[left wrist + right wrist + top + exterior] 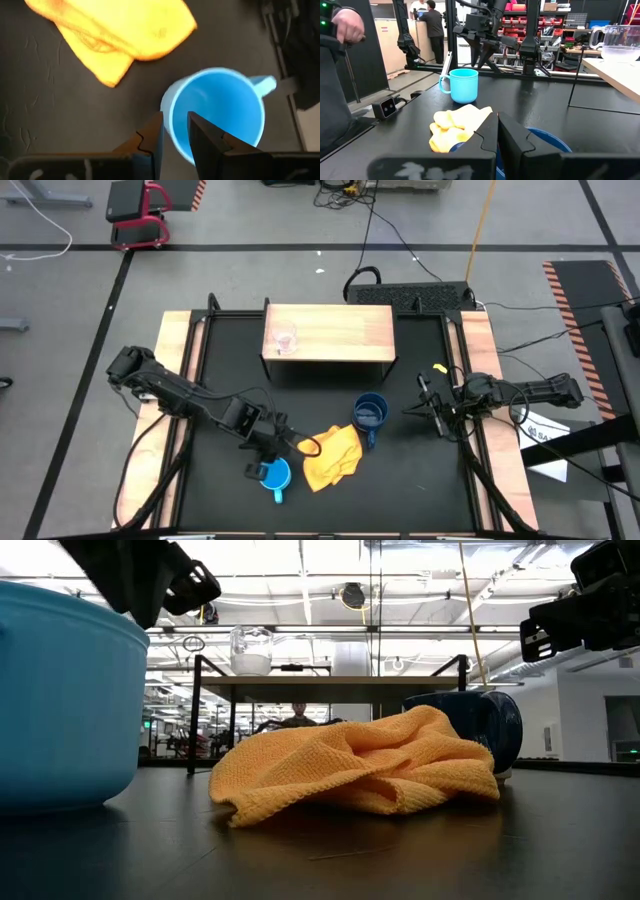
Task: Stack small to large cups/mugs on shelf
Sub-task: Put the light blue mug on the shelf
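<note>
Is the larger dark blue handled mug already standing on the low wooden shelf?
No, the dark blue handled mug sits on the black tabletop beside the yellow cloth.

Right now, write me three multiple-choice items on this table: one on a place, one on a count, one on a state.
1. Where is the small clear glass cup?
A. on the low light wooden shelf
B. on the crumpled yellow cloth
C. inside the dark blue handled mug

2. How many cups stand on the black tabletop?
A. none
B. two
C. three

3. How does the left hand stand at the light blue handled mug?
A. far away
B. its fingers straddle the rim
C. it carries the mug over the shelf

Key: 1 A, the glass sits on the shelf's left part. 2 B, both blue mugs stand on the tabletop. 3 B, one finger is inside the rim, one outside.
</note>
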Robot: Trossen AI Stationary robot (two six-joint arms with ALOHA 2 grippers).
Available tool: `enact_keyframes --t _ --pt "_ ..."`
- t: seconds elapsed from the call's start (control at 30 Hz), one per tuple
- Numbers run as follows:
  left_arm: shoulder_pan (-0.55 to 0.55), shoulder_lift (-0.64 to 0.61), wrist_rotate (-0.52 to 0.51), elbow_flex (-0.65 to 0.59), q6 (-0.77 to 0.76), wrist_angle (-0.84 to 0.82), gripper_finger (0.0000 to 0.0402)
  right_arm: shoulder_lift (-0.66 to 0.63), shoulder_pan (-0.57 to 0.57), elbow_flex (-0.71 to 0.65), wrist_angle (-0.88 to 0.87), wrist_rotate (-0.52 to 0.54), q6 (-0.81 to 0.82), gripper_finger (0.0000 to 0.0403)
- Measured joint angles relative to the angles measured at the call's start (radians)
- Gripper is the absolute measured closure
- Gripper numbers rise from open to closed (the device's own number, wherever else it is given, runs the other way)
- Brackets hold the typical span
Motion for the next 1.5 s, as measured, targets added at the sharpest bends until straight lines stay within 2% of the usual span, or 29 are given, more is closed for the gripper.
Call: enact_keyframes --t 0.37,0.7,0.93,1.0,1.1,1.17,1.33,1.5 --pt "0.017 0.000 0.001 0.000 -0.023 -0.017 0.0314 0.000 0.000 0.000 -0.001 0.000 -0.006 0.0403" --pt "0.042 0.000 0.082 0.000 -0.062 -0.021 0.0313 0.000 0.000 0.000 -0.001 0.000 -0.004 0.0403" --pt "0.042 0.000 0.023 0.000 -0.002 -0.023 0.0314 0.000 0.000 0.000 -0.001 0.000 -0.003 0.0403" --pt "0.038 0.000 0.019 0.000 0.036 -0.021 0.0326 0.000 0.000 0.000 -0.001 0.000 -0.003 0.0403" --pt "0.033 0.000 0.027 0.000 0.079 -0.020 0.0375 0.000 0.000 0.000 -0.001 0.000 0.005 0.0403" --pt "0.033 0.000 0.030 0.000 0.088 -0.018 0.0393 0.000 0.000 0.000 -0.001 0.000 0.011 0.0403" --pt "0.036 0.000 0.041 0.000 0.102 -0.016 0.0398 0.000 0.000 0.000 -0.001 0.000 0.010 0.0403" --pt "0.047 0.000 0.028 0.000 0.069 -0.016 0.0373 0.000 0.000 0.000 -0.001 0.000 0.005 0.0403"
